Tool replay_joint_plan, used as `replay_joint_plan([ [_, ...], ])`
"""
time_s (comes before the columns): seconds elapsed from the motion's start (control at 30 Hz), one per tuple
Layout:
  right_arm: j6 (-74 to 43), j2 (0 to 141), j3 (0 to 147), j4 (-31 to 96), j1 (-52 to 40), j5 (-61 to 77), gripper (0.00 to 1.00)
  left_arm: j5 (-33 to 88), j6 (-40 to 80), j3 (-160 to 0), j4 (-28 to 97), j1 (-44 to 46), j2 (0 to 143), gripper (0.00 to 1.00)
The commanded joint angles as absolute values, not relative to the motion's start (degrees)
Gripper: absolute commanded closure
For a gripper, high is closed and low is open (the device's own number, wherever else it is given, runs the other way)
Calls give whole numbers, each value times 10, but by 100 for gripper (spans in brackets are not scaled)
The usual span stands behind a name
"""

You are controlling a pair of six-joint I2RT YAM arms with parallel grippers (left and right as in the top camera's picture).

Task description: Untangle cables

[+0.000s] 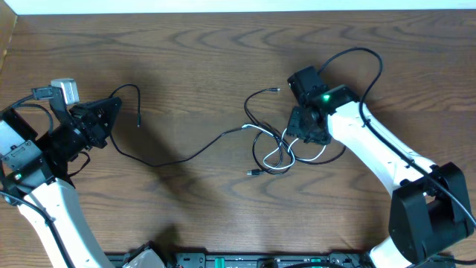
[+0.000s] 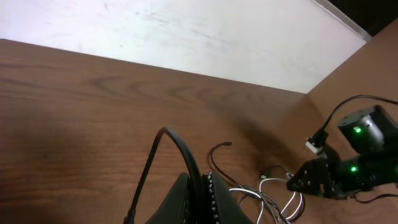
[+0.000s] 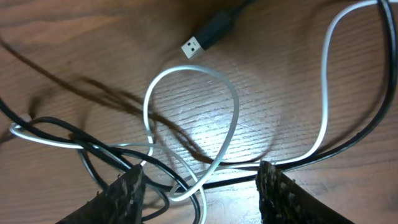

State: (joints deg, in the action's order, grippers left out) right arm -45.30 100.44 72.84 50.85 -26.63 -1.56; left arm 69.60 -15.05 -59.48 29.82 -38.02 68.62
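Observation:
The black cable (image 1: 171, 160) runs from my left gripper (image 1: 98, 123) across the table into a loose tangle with the white cable (image 1: 282, 165) at centre right. My left gripper (image 2: 202, 199) is shut on the black cable (image 2: 169, 135) near its free plug end (image 1: 138, 123). My right gripper (image 1: 305, 128) is open just above the tangle. In the right wrist view its fingers (image 3: 202, 190) straddle white cable loops (image 3: 234, 106) crossed by black cable strands (image 3: 351, 144). A black USB plug (image 3: 208, 34) lies beyond.
Another black plug end (image 1: 275, 90) lies behind the tangle and one (image 1: 251, 173) in front of it. The table's back edge meets a white wall (image 2: 217, 37). The arm bases stand at the front corners.

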Motion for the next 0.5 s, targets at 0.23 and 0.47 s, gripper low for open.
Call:
replay_joint_plan([
  [0.23, -482, 1002, 659, 451, -271, -41, 45, 721, -158, -593, 307, -378, 681, 92],
  [0.47, -465, 1005, 627, 428, -270, -68, 99, 738, -163, -593, 309, -357, 681, 92],
])
